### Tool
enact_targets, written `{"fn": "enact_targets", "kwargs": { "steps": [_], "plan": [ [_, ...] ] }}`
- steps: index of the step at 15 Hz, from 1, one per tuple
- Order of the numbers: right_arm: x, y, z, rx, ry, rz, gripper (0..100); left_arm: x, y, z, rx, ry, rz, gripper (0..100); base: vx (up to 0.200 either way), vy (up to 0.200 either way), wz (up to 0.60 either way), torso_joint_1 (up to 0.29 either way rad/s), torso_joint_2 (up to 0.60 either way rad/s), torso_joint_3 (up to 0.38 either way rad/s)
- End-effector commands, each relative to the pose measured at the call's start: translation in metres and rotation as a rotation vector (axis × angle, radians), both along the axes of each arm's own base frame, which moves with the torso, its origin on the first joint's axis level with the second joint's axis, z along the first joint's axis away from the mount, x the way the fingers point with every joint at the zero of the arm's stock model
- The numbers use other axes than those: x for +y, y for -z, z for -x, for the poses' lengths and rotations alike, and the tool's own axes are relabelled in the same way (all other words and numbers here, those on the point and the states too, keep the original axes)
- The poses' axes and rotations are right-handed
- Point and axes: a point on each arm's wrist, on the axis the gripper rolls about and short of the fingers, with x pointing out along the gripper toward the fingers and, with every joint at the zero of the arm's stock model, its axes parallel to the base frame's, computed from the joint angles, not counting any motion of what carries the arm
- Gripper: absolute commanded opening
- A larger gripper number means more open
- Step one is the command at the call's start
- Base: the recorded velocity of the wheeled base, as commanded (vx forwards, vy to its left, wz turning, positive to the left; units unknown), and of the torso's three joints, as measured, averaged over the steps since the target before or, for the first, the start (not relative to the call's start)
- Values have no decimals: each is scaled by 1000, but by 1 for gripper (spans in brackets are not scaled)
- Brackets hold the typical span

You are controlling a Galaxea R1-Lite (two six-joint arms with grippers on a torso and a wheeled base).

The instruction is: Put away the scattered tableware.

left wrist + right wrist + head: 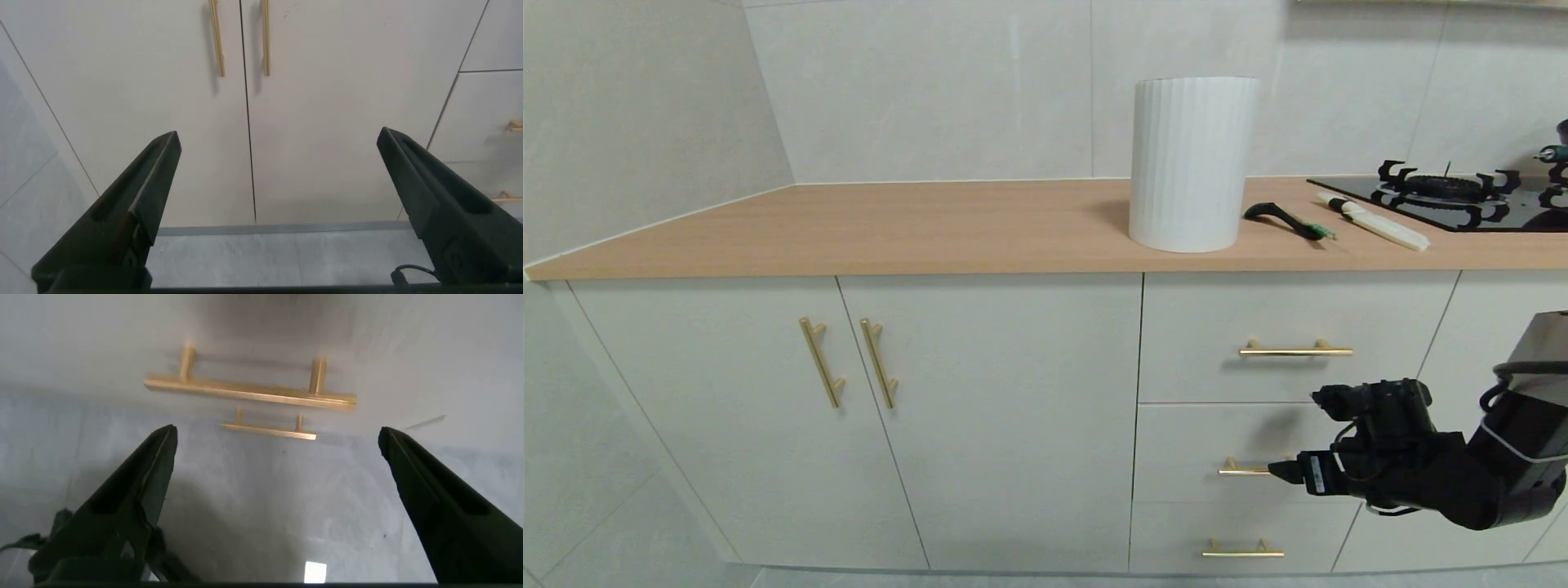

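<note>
On the wooden countertop (931,224) lie a black-handled utensil with a green tip (1286,219) and a cream-bladed knife (1376,222), both to the right of a tall white ribbed container (1188,163). My right gripper (1298,434) hangs open below the counter, in front of the drawer stack, its lower fingertip just right of the middle drawer's gold handle (1245,469). In the right wrist view the right gripper (278,437) is open, with that handle (249,392) ahead between the fingers, untouched. My left gripper (278,139) is open and empty, facing the two cabinet doors (327,122).
A black gas hob (1445,192) sits at the counter's right end. The cabinet front has two doors with vertical gold handles (821,363) and three drawers, with a top handle (1294,351) and a bottom handle (1241,553). A tiled wall closes the left side.
</note>
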Motion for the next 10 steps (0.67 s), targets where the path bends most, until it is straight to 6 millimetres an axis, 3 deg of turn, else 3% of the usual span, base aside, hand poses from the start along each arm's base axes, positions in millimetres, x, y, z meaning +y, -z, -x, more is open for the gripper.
{"fn": "enact_targets", "kwargs": {
  "steps": [1, 7, 10],
  "plan": [
    [0, 15, -4, 31, 5, 0, 100, 0, 0, 0, 1, 0, 0, 100, 0, 0, 0, 0, 0, 0],
    [0, 43, -26, -95, 73, 57, 100, 0, 0, 0, 1, 0, 0, 100, 0, 0, 0, 0, 0, 0],
    [1, 45, -28, -98, 74, 58, 100, 0, 0, 0, 1, 0, 0, 100, 0, 0, 0, 0, 0, 0]
  ]
}}
